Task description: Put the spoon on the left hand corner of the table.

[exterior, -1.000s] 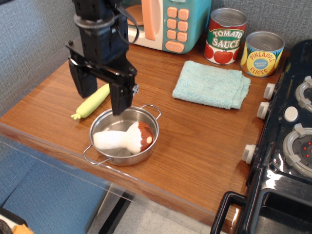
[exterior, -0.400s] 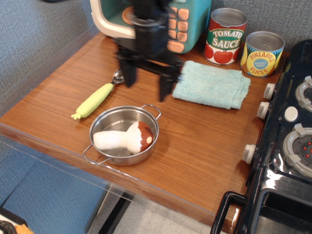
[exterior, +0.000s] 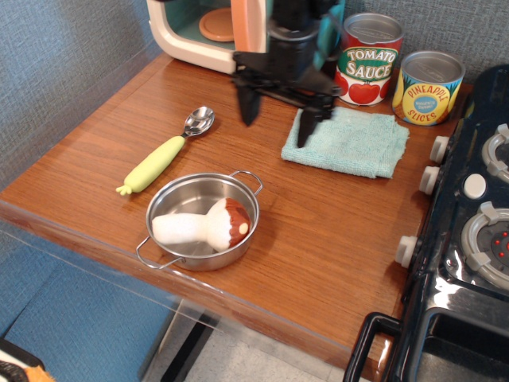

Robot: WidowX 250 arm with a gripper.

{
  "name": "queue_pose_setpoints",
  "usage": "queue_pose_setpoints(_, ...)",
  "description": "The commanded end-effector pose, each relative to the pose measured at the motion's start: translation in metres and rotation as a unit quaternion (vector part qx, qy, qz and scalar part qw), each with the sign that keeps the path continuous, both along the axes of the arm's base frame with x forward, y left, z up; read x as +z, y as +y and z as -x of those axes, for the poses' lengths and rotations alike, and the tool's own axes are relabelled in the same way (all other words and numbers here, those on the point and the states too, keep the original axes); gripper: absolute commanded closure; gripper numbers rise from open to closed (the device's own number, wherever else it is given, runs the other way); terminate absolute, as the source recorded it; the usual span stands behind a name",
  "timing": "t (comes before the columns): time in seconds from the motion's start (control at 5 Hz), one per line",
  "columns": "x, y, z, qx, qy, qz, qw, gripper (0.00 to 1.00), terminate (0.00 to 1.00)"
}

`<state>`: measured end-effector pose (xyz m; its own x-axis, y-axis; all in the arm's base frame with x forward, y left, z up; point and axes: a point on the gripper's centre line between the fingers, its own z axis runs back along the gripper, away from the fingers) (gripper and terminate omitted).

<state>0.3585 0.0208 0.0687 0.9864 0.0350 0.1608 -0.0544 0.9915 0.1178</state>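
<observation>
The spoon (exterior: 168, 151) lies flat on the reddish-brown table (exterior: 334, 231) near its left side, silver bowl pointing toward the back, pale yellow-green handle toward the front-left edge. Nothing touches it. My gripper (exterior: 276, 125) hangs open and empty above the table, well to the right of the spoon, one finger over the left edge of a light blue cloth (exterior: 346, 139).
A steel pan (exterior: 203, 221) holding a white-and-brown toy mushroom (exterior: 203, 227) sits just right of the spoon's handle. A toy microwave (exterior: 238, 32) and two cans (exterior: 398, 72) stand at the back. A black toy stove (exterior: 469, 239) fills the right side.
My gripper has moved from over the spoon and pan to the right and back, coming down a little. The spoon lies uncovered where it was, with its silver bowl now showing.
</observation>
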Motion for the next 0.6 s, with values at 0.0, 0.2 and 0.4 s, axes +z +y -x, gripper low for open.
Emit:
queue_pose_setpoints(0.0, 0.009, 0.07, 0.025, 0.068, -0.042, 0.035, 0.9962, 0.0, 0.0)
queue_pose_setpoints(0.2, -0.003, 0.079, 0.023, 0.058, -0.024, 0.04, 0.9973, 0.0, 0.0)
queue_pose_setpoints(0.4, -0.018, 0.084, 0.024, 0.021, 0.01, 0.032, 0.9992, 0.0, 0.0)
